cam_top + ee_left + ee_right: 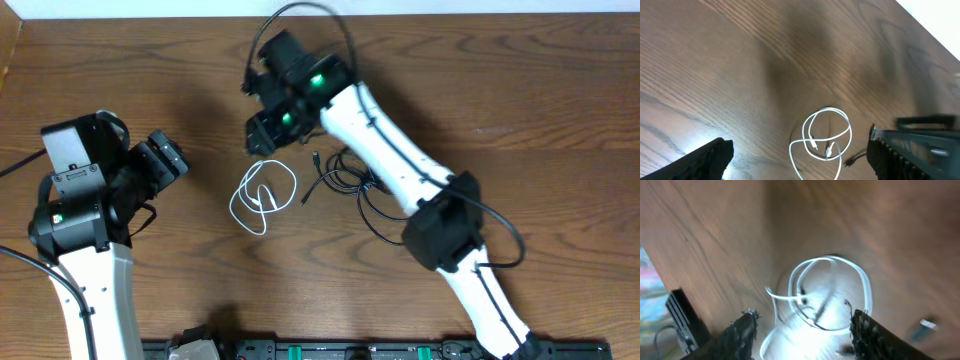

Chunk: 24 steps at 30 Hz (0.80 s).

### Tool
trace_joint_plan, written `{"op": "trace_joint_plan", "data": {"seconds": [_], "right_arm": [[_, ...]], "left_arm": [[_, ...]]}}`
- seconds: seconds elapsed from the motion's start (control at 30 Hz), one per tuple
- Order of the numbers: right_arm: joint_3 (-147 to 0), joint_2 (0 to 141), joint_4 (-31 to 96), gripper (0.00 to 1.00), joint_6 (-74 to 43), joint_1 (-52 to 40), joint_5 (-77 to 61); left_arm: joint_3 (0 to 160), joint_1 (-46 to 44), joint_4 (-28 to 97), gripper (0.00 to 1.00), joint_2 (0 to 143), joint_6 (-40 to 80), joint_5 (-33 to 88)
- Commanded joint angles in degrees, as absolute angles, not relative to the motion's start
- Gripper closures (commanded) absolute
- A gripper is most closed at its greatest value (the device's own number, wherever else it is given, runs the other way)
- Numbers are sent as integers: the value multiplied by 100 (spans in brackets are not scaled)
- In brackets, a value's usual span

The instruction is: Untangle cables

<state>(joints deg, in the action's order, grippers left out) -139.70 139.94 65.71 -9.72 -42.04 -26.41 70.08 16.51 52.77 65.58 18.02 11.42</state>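
Observation:
The short white cable (pixel 263 195) lies in loose loops on the wooden table; it also shows in the left wrist view (pixel 825 135) and, blurred, in the right wrist view (pixel 830 292). The thin black cable (pixel 345 180) lies coiled just right of it, partly under my right arm; its plug end (pixel 850 161) shows in the left wrist view. The two cables lie apart. My right gripper (pixel 262 135) is open and empty just above the white cable (pixel 802 330). My left gripper (pixel 175 160) is open and empty, left of the white cable (pixel 800 160).
The wooden table (pixel 520 120) runs to a pale edge at the back. A black rail with green parts (pixel 350 350) lies along the front edge. Thick black arm wires (pixel 500 235) loop by my right arm.

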Motion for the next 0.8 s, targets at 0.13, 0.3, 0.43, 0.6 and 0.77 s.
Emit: {"op": "trace_joint_plan", "data": {"seconds": [0.13, 0.3, 0.43, 0.6, 0.77], "right_arm": [[-13972, 14562, 6563, 37, -1481, -4687, -2016], [-13970, 14676, 6816, 36, -1590, -4851, -1035], [-13970, 14765, 7067, 37, -1586, -4880, -556], [-13970, 14901, 7181, 37, -1594, -4847, -401], [-13970, 14991, 7188, 39, -1763, -4831, -401]], "left_arm": [[7061, 1680, 5356, 9, 6591, 1831, 1087], [7052, 1680, 5369, 9, 6591, 1828, 1090], [7046, 1680, 5376, 9, 6591, 1831, 1087], [7035, 1680, 5398, 9, 6598, 1828, 1087], [7032, 1680, 5400, 9, 6650, 1828, 1090]]}}
